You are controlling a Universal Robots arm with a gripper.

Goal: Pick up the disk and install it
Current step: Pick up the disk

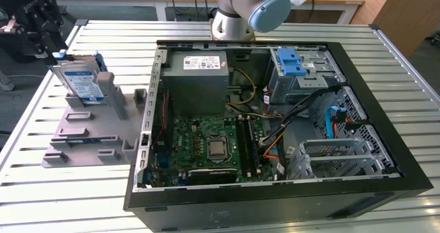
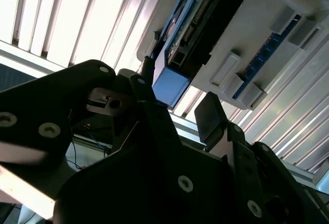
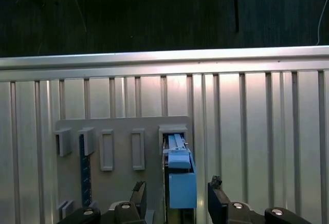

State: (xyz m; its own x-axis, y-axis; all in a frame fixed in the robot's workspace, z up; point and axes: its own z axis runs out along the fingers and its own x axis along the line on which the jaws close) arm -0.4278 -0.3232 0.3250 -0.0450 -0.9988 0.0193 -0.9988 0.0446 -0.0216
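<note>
Just beneath the gripper [image 1: 53,46], in the exterior view, the disk [image 1: 80,83] stands on edge in a slot of a grey holder [image 1: 75,127] on the slatted metal table [image 1: 62,202]; an open computer case [image 1: 275,125] lies well apart from the gripper, toward the exterior view's right. In the first wrist view, the gripper [image 3: 177,197] has its two black fingers [image 3: 216,196] spread apart, one on each side of the blue end of the disk [image 3: 181,183], with a sliver of gap showing on both sides. In the second wrist view, the fingers [image 2: 209,115] also flank that blue end, near it but not clamped on it, and the holder's pale slots lie just beyond the fingertips.
</note>
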